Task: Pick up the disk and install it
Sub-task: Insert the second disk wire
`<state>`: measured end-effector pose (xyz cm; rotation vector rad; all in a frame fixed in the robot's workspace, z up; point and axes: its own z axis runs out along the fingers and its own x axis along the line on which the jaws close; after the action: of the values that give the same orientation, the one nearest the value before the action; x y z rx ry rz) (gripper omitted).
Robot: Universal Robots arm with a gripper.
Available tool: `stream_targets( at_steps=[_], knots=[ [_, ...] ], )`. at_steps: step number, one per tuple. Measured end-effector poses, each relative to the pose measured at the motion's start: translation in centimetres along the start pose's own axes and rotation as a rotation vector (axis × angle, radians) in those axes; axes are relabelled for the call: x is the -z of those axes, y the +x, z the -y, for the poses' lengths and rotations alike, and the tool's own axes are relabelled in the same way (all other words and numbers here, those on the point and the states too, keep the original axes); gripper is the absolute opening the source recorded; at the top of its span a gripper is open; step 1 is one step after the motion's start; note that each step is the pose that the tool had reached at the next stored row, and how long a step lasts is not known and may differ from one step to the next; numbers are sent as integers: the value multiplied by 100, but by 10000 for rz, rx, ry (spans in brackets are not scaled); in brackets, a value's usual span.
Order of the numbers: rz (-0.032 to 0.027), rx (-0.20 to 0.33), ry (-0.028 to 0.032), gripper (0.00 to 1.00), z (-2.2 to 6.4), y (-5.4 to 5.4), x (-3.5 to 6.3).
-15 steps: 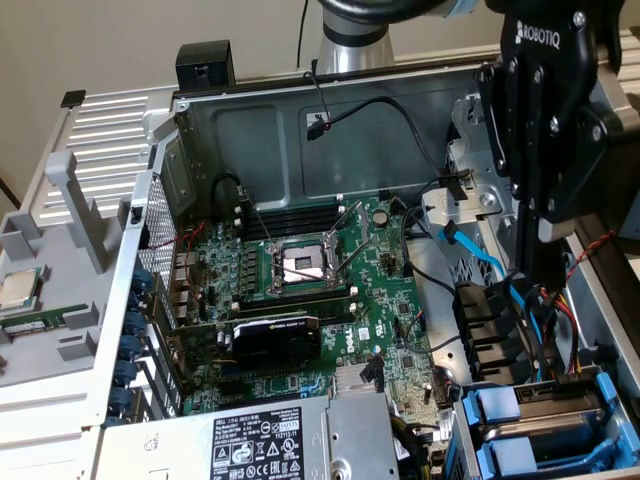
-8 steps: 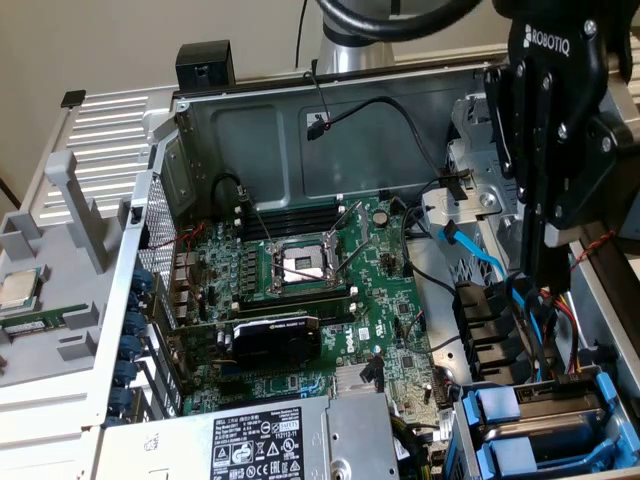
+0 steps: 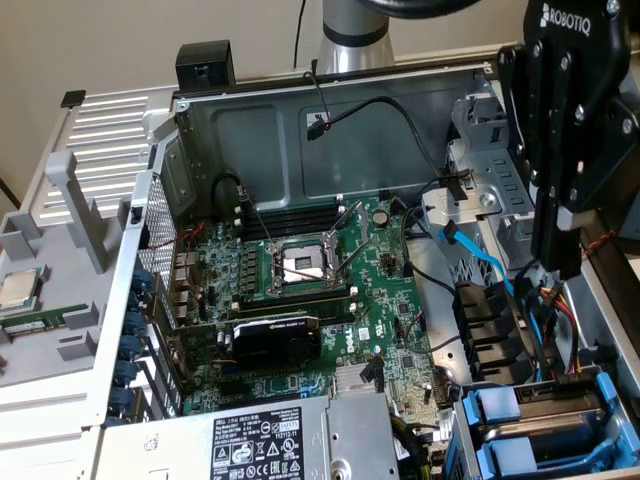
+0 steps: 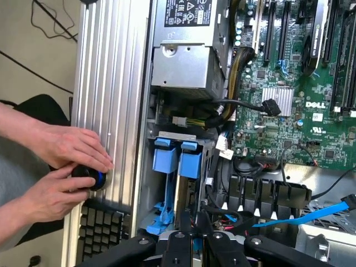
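Note:
Two blue plastic frames (image 3: 515, 412) (image 4: 167, 158) sit side by side in the drive cage at the case's corner, at the exterior view's lower right. In the wrist view a thin grey metal edge (image 4: 182, 194) runs behind one of them. That edge looks like the disk's side, and the disk's labelled face is hidden. My gripper (image 3: 568, 262) (image 4: 194, 238) hangs above the cage, fingers pointing down and pressed close together. It is clear of the frames and holds nothing that I can see.
The open case holds the green motherboard (image 3: 330, 300), a grey power-supply box (image 3: 270, 445) (image 4: 183, 50), a blue cable (image 3: 480, 262) and black cables beside the cage. A square processor chip (image 3: 16, 290) lies outside. A person's hands (image 4: 67, 167) grip a black knob beside the case.

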<state>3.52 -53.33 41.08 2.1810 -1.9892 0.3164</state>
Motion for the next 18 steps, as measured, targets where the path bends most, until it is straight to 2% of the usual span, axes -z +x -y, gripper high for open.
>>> stream_targets(
  at_steps=[2, 3, 4, 6, 18],
  knots=[
    [201, -49, -10, 17, -2, 3, -1],
    [257, -77, -25, 17, -2, 7, -2],
    [280, -101, -53, 17, -3, 14, -4],
    [295, -124, -109, 17, -5, 27, -8],
    [294, -123, -110, 17, -5, 27, -8]
  ],
)
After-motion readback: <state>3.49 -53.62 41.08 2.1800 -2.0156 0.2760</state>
